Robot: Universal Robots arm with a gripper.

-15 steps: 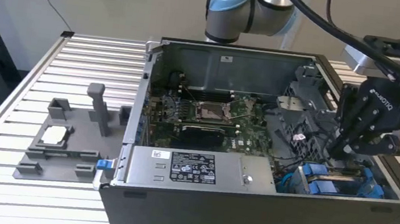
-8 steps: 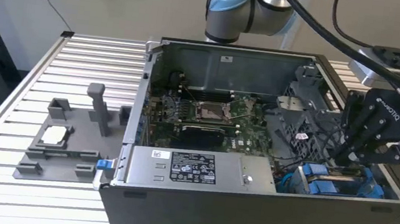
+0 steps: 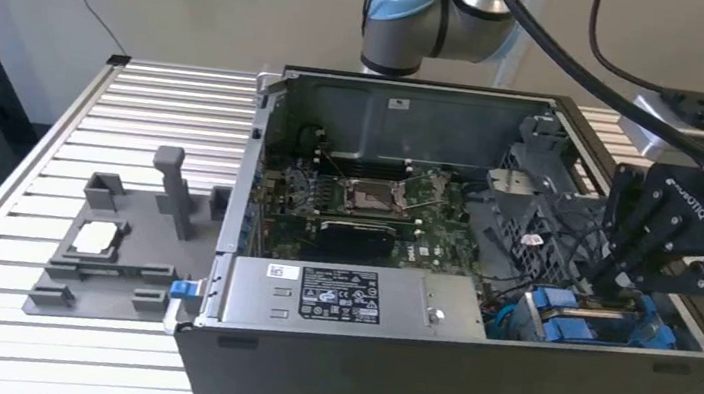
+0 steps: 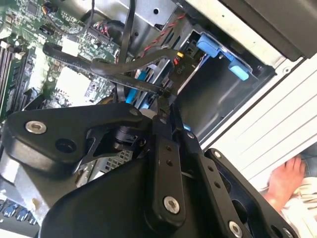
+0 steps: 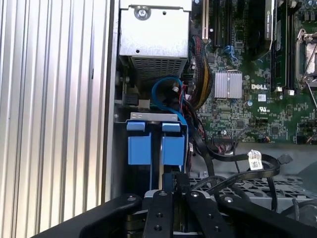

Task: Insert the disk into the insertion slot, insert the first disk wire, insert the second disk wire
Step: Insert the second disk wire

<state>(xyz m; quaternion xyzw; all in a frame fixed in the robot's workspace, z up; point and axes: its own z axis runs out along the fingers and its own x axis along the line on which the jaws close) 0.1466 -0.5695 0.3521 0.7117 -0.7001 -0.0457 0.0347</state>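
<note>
The disk sits low inside the computer case. In the exterior view that is about four o'clock in the case. In the first wrist view its two bright blue tabs stick out of the grey insertion slot, so I think the disk is already in.

The gripper hangs right over the disk, at about twelve o'clock from it in the exterior view. Its fingers are squeezed together. The end of a black wire lies right at the tips. I cannot tell if the tips really pinch it.

A blue wire loops just beside the slot. More black wires lie close by. In the exterior view the green board is at about ten o'clock from the disk. The grey power box is at about nine o'clock.

What could go wrong, I think:
- The wire end could slip out of the tips, because it is thin and the grip on it may be weak.
- The plug could go in crooked. Then it would jam or bend.
- The fingers could catch the blue wire or the other black wires. There is very little room here.
- A hard push could knock the blue tabs and shift the disk in its slot.
</note>
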